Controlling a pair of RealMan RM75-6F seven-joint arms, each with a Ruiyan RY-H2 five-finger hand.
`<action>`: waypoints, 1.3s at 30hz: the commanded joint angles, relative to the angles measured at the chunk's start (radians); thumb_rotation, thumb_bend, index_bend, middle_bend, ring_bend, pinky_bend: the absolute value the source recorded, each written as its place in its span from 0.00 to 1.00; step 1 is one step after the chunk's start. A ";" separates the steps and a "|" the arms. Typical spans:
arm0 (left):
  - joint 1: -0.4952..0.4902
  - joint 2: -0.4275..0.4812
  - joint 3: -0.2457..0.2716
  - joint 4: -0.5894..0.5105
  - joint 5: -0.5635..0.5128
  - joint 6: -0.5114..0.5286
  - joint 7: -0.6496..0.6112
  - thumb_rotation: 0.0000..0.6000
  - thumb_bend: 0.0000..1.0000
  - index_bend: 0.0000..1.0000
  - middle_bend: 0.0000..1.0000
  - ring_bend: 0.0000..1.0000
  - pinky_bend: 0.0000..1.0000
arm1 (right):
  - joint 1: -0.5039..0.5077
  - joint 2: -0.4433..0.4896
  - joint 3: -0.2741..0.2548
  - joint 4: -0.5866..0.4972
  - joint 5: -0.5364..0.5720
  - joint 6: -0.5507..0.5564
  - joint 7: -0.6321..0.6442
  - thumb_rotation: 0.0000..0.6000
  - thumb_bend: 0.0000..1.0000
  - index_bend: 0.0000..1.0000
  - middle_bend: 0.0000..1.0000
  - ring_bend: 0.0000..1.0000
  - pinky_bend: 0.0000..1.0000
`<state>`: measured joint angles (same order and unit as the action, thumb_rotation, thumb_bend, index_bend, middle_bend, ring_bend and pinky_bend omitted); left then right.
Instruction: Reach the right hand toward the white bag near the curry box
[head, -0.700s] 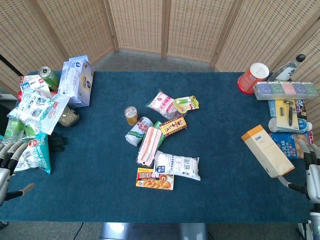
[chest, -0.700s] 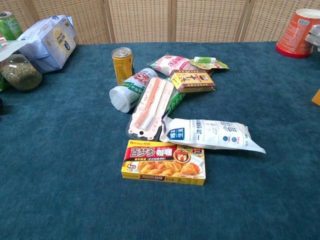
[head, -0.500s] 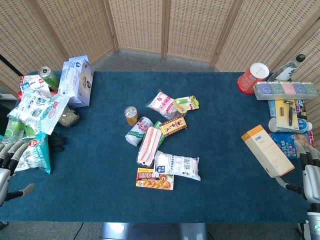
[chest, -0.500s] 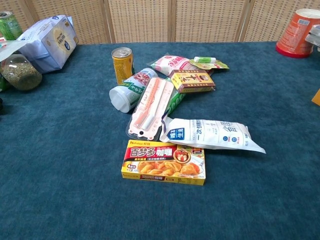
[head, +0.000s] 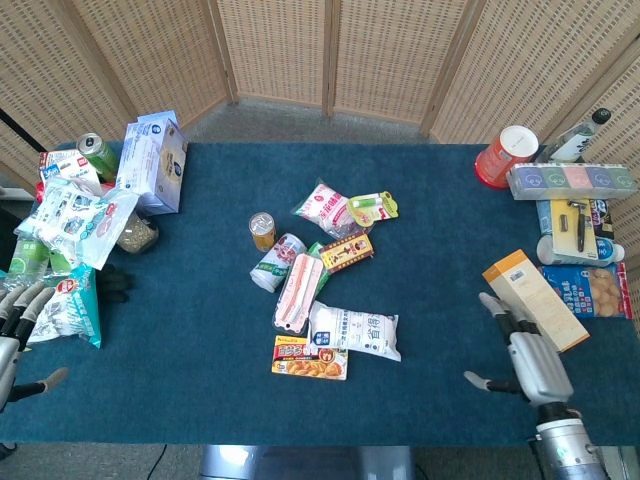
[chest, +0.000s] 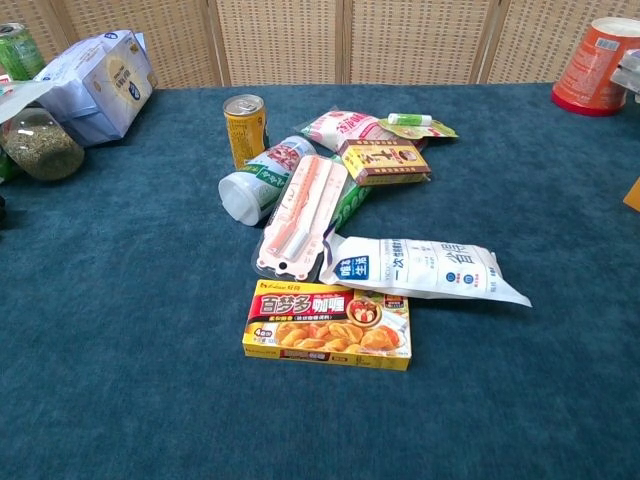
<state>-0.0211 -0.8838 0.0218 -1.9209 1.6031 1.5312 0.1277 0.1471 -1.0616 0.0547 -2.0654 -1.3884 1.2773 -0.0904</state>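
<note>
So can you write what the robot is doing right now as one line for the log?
step: reaching | right hand: open, over table, apart from white bag | curry box: touches bag | left hand: open at table edge

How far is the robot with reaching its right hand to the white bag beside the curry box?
Done: the right hand is over the table's right part, fingers apart, holding nothing. In hand: the reach itself. Left: bare cloth separates it from the white bag, which lies untouched against the curry box. The chest view shows no hand. The left hand sits at the left edge.

A blue-carpeted table (head: 200, 330) carries a white bag (head: 355, 330) touching a curry box (head: 310, 357), with a yellow can (head: 262, 230) nearby.
</note>
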 joint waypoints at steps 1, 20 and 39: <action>-0.001 0.000 -0.002 0.003 -0.007 -0.004 -0.004 1.00 0.00 0.00 0.00 0.00 0.00 | 0.079 -0.054 0.006 -0.079 0.074 -0.088 -0.153 1.00 0.00 0.00 0.00 0.00 0.00; -0.003 0.009 -0.019 0.015 -0.047 -0.002 -0.036 1.00 0.00 0.00 0.00 0.00 0.00 | 0.329 -0.455 0.109 0.124 0.362 -0.189 -0.407 1.00 0.00 0.00 0.00 0.00 0.00; -0.019 -0.010 -0.028 0.028 -0.094 -0.040 -0.013 1.00 0.00 0.00 0.00 0.00 0.00 | 0.424 -0.545 0.131 0.374 0.404 -0.306 -0.240 1.00 0.00 0.00 0.00 0.00 0.00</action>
<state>-0.0396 -0.8932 -0.0065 -1.8925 1.5092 1.4914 0.1144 0.5660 -1.5909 0.1891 -1.7148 -0.9661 0.9781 -0.3598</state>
